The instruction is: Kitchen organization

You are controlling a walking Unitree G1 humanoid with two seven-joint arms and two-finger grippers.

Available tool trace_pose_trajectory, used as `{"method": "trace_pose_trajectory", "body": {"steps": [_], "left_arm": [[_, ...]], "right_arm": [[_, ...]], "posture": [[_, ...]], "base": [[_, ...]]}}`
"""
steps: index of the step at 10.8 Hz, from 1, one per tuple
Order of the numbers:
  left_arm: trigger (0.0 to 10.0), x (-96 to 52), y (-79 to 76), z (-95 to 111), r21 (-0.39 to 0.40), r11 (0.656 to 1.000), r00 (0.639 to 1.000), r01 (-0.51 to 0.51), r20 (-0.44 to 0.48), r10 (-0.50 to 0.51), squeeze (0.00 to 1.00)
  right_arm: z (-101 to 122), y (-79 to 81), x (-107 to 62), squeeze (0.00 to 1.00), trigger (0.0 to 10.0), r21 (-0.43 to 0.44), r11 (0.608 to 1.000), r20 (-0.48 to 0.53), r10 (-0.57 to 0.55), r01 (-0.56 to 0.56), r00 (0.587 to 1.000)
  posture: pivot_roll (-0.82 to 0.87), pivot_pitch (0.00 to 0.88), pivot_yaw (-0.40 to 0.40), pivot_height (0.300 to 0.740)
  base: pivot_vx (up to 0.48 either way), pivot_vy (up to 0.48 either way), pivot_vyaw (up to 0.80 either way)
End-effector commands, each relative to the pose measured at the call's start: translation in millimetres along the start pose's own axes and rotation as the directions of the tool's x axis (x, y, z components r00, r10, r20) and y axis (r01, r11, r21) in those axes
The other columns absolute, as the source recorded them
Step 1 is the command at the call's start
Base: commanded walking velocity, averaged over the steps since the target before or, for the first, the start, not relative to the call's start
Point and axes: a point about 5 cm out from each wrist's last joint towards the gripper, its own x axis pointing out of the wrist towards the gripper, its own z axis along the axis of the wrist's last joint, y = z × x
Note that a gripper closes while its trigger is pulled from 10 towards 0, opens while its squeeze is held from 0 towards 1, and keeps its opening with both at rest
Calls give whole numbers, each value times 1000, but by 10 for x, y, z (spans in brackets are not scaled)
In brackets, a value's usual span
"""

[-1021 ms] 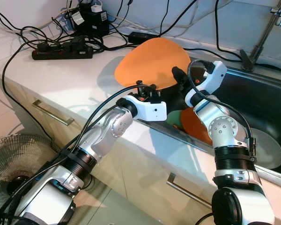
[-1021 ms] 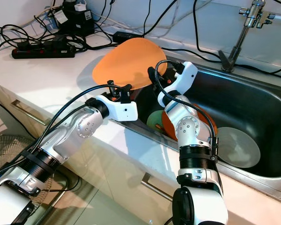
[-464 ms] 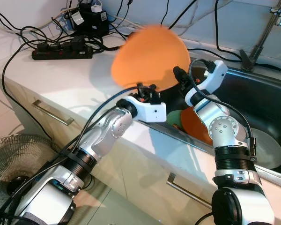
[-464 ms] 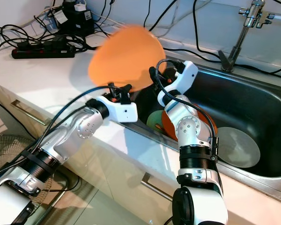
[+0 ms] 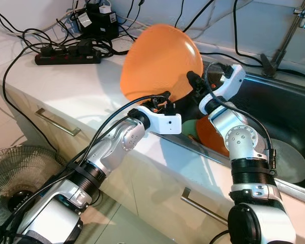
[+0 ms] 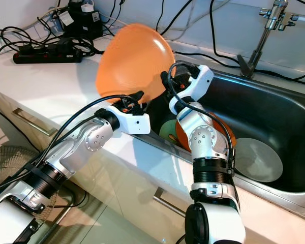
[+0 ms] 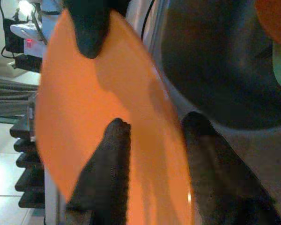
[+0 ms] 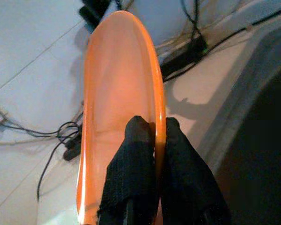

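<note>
A large orange plate [image 5: 160, 61] stands nearly upright over the white counter's edge, just left of the sink [image 6: 274, 112]. My right gripper [image 5: 192, 79] is shut on its right rim; in the right wrist view both fingertips pinch that rim [image 8: 155, 136] of the plate [image 8: 117, 84]. My left gripper [image 5: 160, 99] is at the plate's lower edge. In the left wrist view its fingers straddle the rim [image 7: 154, 159], one finger lying on the plate's face [image 7: 84, 108].
In the sink lie a second orange dish [image 5: 211, 134], a green item [image 5: 190, 127] and a pale plate [image 5: 290, 160]. A faucet [image 6: 267, 25] rises behind. A power strip [image 5: 66, 56] and tangled cables cover the counter's back left. A fan [image 5: 15, 173] stands on the floor.
The orange plate has been tipped up from lying low and slanted on the counter to nearly upright. My right gripper rose a little with it; the left stayed at the lower edge.
</note>
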Motion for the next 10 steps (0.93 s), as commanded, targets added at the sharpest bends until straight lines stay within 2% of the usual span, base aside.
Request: {"method": "trace_pose_trajectory", "body": {"steps": [1, 2, 3, 5, 7, 8, 10], "left_arm": [[10000, 15, 209, 39, 20, 997, 997, -78, 23, 77, 94], [10000, 14, 202, 38, 20, 997, 997, -77, 22, 76, 0], [10000, 15, 190, 40, 16, 997, 997, -74, 21, 74, 0], [10000, 8, 170, 45, 9, 997, 997, -72, 19, 72, 0], [10000, -14, 145, 29, -2, 997, 997, -71, 13, 71, 0], [10000, -30, 135, 15, -14, 997, 997, -71, 6, 71, 0], [10000, -50, 112, -15, -25, 997, 998, -70, -5, 70, 0]], "right_arm": [[110, -94, -9, 0, 0, 32, 998, 46, -55, 54, 997], [151, -110, -10, 0, 0, 46, 997, 59, -61, 59, 996], [168, -141, -10, 0, 0, 39, 996, 59, -81, 79, 995], [268, -235, -27, 0, 0, 98, 988, 101, -131, 121, 986], [440, -432, -80, 0, 0, 174, 967, 158, -214, 186, 964], [535, -586, -143, 0, 0, 233, 946, 181, -271, 226, 945], [610, -726, -215, 0, 0, 309, 914, 208, -334, 262, 919]], "posture": [[185, 49, 35, 740], [185, 49, 35, 740], [185, 49, 35, 740], [181, 45, 36, 740], [180, 42, 36, 740], [178, 39, 39, 740], [176, 37, 42, 740]], "base": [[0, 0, 0], [0, 0, 0], [0, 0, 0], [0, 0, 0], [0, 0, 0], [0, 0, 0], [0, 0, 0]]}}
